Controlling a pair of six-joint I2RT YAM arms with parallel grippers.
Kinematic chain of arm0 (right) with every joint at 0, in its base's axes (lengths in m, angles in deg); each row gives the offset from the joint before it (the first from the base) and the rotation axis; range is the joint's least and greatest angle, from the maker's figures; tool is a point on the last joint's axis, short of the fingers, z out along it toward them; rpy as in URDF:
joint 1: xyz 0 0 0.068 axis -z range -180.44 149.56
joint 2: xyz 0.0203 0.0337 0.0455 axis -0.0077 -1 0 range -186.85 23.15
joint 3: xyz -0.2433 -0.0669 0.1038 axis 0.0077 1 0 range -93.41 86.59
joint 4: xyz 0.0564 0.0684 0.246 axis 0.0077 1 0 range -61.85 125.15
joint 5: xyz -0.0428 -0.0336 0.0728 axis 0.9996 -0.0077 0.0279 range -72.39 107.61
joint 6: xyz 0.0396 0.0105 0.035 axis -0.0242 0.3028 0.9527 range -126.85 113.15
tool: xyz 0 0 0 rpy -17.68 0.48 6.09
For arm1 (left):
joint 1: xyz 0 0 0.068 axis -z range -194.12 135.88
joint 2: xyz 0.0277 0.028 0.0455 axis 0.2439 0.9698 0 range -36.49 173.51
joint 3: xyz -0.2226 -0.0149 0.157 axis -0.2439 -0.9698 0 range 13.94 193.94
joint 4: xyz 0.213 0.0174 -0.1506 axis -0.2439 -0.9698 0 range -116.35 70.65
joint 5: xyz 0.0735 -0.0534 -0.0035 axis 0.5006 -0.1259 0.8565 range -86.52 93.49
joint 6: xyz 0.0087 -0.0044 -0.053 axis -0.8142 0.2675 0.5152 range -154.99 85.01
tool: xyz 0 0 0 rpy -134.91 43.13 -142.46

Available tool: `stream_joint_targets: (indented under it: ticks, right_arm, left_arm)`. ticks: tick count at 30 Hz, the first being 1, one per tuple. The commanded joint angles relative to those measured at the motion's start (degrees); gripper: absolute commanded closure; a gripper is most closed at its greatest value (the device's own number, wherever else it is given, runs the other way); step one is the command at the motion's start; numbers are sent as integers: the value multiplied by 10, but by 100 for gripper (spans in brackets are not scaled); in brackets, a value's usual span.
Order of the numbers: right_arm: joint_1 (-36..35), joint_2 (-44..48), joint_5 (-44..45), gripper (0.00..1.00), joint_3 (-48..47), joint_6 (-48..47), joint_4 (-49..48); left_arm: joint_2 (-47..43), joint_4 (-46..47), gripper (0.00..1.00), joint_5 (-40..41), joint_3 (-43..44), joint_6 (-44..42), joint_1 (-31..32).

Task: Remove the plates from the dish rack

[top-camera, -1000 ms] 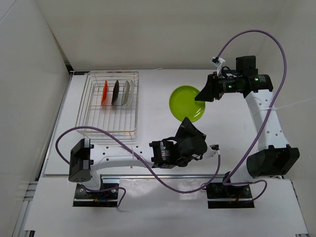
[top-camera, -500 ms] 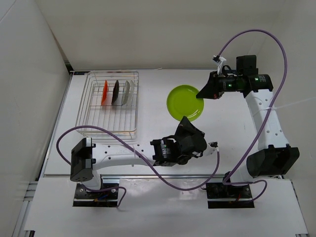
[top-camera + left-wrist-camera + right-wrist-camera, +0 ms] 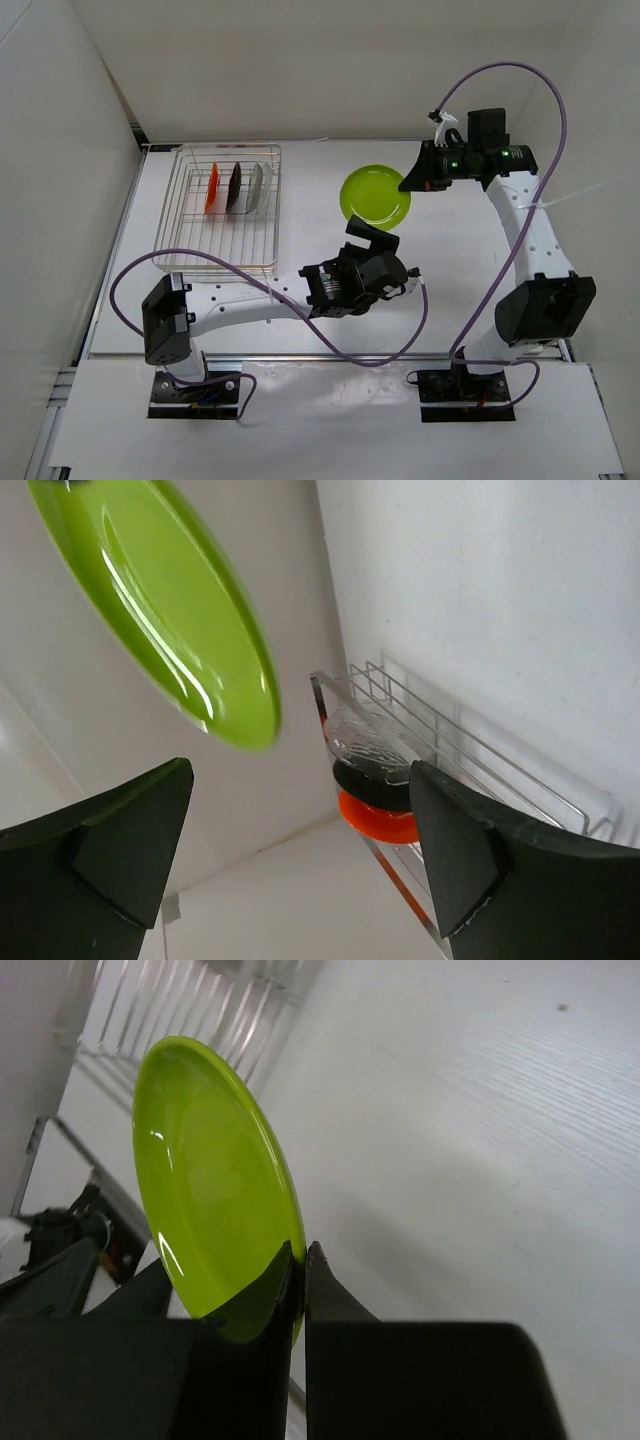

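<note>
Pinching the green plate (image 3: 375, 196) by the rim in the closed right gripper (image 3: 407, 185), holding it above the tabletop (image 3: 450, 260) right of the rack (image 3: 190, 250), probably for setting down; holding the left gripper (image 3: 372, 238) spread wide, empty; leaving four other plates (image 3: 233, 186) upright in the rack

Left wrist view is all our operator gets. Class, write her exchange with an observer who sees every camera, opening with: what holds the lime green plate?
Observer: The right gripper, shut on the rim of the lime green plate.
Operator: Is that plate out of the dish rack?
Observer: Yes. From above it is to the right of the dish rack, fully outside it.
Operator: How do the plates in the rack stand?
Observer: On edge in a row. From above, left to right: orange plate, black plate, two clear glass plates.
</note>
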Motion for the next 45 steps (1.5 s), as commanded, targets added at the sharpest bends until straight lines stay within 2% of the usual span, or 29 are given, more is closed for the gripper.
stream_joint_targets:
  ticks: [1, 4, 7, 13, 15, 17, 20, 25, 29, 33, 39, 41, 45]
  right_arm:
    - [25, -46, 83, 100, 3, 73, -64]
    - [55, -90, 88, 100, -12, 78, -84]
    - [68, -137, 121, 100, -45, 62, -95]
    - [104, -241, 158, 100, -101, 40, -108]
    - [109, -260, 179, 100, -112, 32, -108]
    - [115, -288, 189, 100, -126, 27, -120]
    - [121, -324, 202, 100, -147, 22, -120]
    - [132, -384, 233, 100, -210, 22, -120]
    - [132, -425, 248, 100, -260, 22, -107]
    - [132, -450, 253, 100, -280, 22, -101]
    - [120, -469, 259, 96, -274, 22, -84]
    - [120, -470, 254, 91, -268, 17, -84]
    - [120, -475, 254, 88, -263, 17, -79]
  left_arm:
    - [-29, -60, 0, -9, 5, 51, -29]
    - [-45, -81, 0, -24, -9, 74, -64]
    - [-62, -81, 0, -45, -15, 88, -128]
    - [-68, -104, 0, -97, 13, 159, -295]
    - [-52, -127, 0, -112, 54, 208, -363]
    - [-28, -162, 0, -155, 117, 276, -406]
    - [-16, -194, 0, -221, 161, 343, -476]
    - [-16, -238, 0, -348, 193, 422, -562]
    - [-16, -267, 0, -427, 220, 458, -594]
    - [-34, -280, 0, -490, 230, 482, -594]
    - [-44, -280, 0, -513, 236, 494, -594]
    - [-50, -280, 0, -513, 222, 500, -594]
    - [-61, -267, 0, -513, 193, 500, -594]
